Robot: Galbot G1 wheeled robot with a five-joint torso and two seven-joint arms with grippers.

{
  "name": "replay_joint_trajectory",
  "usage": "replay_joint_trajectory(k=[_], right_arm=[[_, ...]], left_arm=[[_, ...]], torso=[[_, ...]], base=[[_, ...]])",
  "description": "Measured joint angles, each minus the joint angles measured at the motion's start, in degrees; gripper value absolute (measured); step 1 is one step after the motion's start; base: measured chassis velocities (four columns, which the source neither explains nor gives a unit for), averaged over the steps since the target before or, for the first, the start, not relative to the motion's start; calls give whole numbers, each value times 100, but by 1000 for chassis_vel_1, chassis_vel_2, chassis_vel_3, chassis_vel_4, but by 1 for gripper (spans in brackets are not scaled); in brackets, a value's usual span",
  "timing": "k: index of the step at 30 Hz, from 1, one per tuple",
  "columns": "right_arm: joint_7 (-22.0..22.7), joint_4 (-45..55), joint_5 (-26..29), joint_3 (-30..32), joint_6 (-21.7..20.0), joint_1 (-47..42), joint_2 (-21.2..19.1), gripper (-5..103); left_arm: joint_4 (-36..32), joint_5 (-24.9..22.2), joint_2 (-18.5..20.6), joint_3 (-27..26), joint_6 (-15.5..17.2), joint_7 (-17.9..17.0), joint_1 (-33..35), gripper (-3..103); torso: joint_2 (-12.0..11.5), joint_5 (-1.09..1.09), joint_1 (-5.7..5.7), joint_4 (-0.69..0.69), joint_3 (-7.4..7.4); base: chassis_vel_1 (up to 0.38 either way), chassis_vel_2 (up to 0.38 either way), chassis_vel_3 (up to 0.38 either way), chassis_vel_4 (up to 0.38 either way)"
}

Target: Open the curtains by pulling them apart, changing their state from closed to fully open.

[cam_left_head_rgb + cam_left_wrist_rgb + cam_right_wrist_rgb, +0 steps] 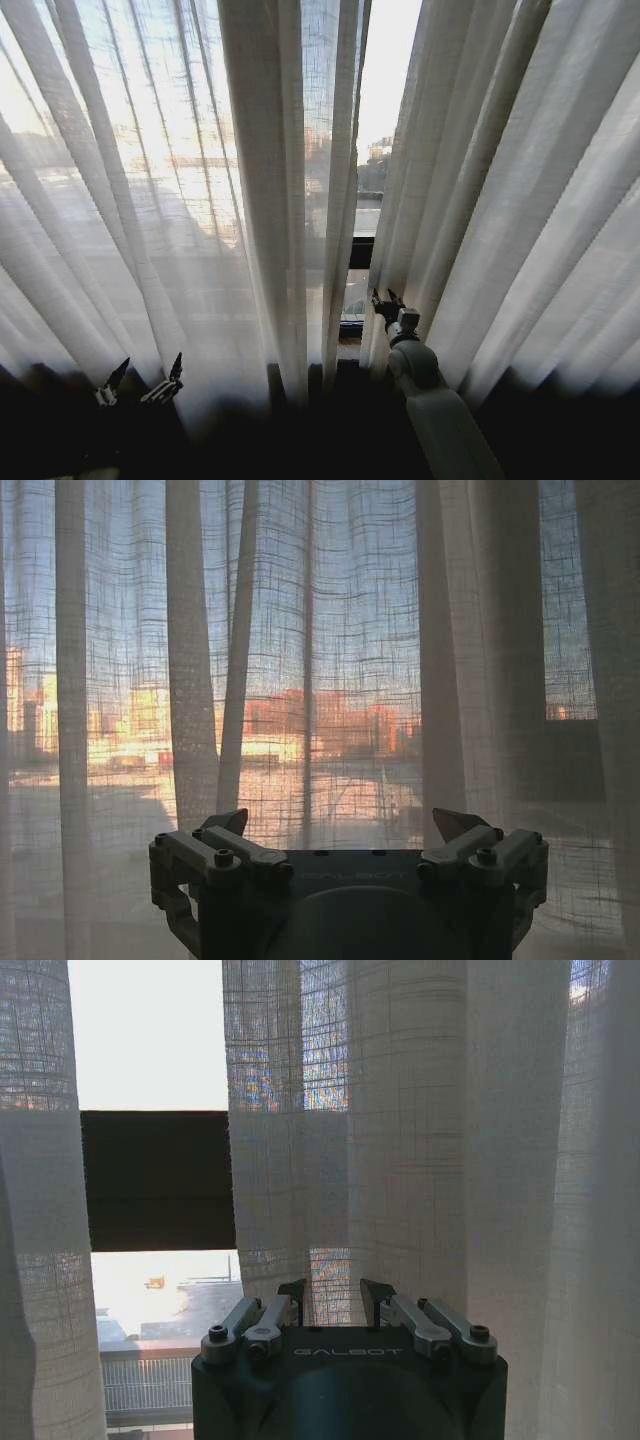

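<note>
Sheer white pleated fabric curtains (260,200): light, limp, slippery; grab inner hem; R gripper (387,301) jaws apart near hem, L gripper (140,383) spread wide.

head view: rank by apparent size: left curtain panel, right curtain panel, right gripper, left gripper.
1-2. Left curtain panel and right curtain panel: both run past the frame, too alike to rank.
3-4. Left gripper, jaws spread, and right gripper, at the right panel's inner edge: both tiny, similar; the right sits farther off, so unsure.

Sheer white curtains (250,200) – fine woven grid, vertical pleats, dark grey right gripper (335,1298)
</note>
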Motion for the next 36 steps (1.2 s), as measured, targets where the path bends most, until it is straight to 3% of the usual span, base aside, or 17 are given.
replay_joint_trajectory(k=[8,15,17,19,23,24,26,29,31,36], right_arm=[[-15,10,-1,-5,9,-19,-26,3],[-101,403,98,-65,-126,-254,-131,-3],[-172,842,328,-172,-266,-583,-239,6],[-150,1027,438,-249,-299,-720,-303,6],[84,1787,649,-371,-421,-1282,-512,28],[165,1869,685,-316,-450,-1340,-547,34],[227,1924,708,-269,-470,-1377,-577,34],[350,2116,821,-69,-594,-1488,-660,50],[375,2153,859,-39,-622,-1509,-673,50],[505,2172,1121,126,-770,-1399,-861,72]], left_arm=[[-17,-17,27,-7,-3,3,-28,100],[2,-19,15,13,-11,4,-50,100],[22,-20,11,18,-11,3,-77,100],[34,-19,13,19,-9,7,-91,100],[75,-19,34,32,15,8,-133,100],[78,-18,36,43,19,8,-136,100],[78,-16,36,51,20,8,-136,100],[78,-12,33,83,29,8,-139,100],[78,-11,30,87,30,8,-141,100],[102,3,45,113,48,6,-153,100]], torso=[[0,0,0,0,0],[0,0,0,2,0],[0,0,0,-2,0],[0,1,0,-2,0],[0,0,0,-1,-1],[1,-1,0,0,-1],[0,0,0,0,0],[0,1,0,0,0],[0,1,0,0,0],[1,-1,0,0,-1]], base=[[0,0,0,0],[0,0,0,0],[0,0,0,0],[0,0,0,0],[0,0,0,0],[0,0,0,0],[0,0,0,0],[0,0,0,0],[0,0,0,0],[0,0,0,0]])
